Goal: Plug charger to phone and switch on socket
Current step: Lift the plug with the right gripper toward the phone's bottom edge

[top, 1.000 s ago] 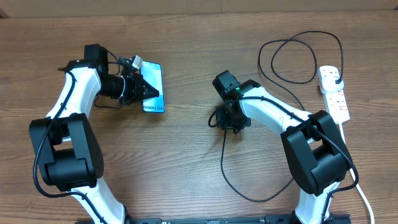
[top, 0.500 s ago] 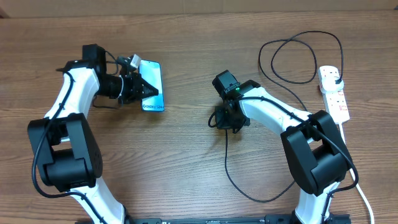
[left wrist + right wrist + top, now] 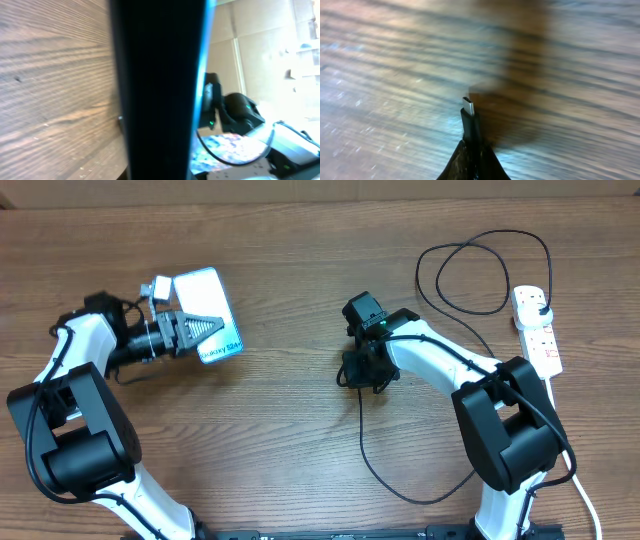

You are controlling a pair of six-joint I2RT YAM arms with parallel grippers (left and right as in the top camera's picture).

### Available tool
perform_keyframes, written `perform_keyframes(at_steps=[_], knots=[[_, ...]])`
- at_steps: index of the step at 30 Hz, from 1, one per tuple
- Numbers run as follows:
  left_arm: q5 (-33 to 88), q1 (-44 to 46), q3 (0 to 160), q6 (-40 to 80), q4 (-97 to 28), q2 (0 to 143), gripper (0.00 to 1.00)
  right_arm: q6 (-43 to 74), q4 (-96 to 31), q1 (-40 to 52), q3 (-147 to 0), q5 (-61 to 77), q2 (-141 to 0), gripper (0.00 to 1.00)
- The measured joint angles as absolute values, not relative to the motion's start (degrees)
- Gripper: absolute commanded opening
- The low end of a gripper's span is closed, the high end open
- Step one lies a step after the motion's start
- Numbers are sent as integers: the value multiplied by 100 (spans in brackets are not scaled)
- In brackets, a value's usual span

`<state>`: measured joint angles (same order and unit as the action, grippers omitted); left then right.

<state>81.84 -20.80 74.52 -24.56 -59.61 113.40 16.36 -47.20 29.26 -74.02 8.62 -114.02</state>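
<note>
L gripper (image 3: 205, 325): clamped on phone (image 3: 203, 292), tilted, appears raised off table (image 3: 280, 465), far left | R gripper (image 3: 360, 372): clamped on charger (image 3: 470, 121) tip, mid-table, well apart from phone | Done: both grasped | Left: mate tip to phone, switch socket (image 3: 538, 332) on.

Overhead view is looking straight down on the whole table (image 3: 280, 470); left wrist view is sitting close against the phone (image 3: 160, 75), facing across toward the right arm (image 3: 235, 107); right wrist view is looking down at the wood from close range, sharing the charger (image 3: 469, 117) with overhead.
</note>
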Motion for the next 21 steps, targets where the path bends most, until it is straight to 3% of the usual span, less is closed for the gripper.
perform_keyframes(at_steps=[13,21], knots=[[8663,-2036,7161,-2956,-5721,11340,5,-370,-5107,2255,-7402,4617,-10945,4],[8715,-1741,7159,-2499,-4987,11340,4,-770,-3900,2318,-7148,6235,-10921,4]])
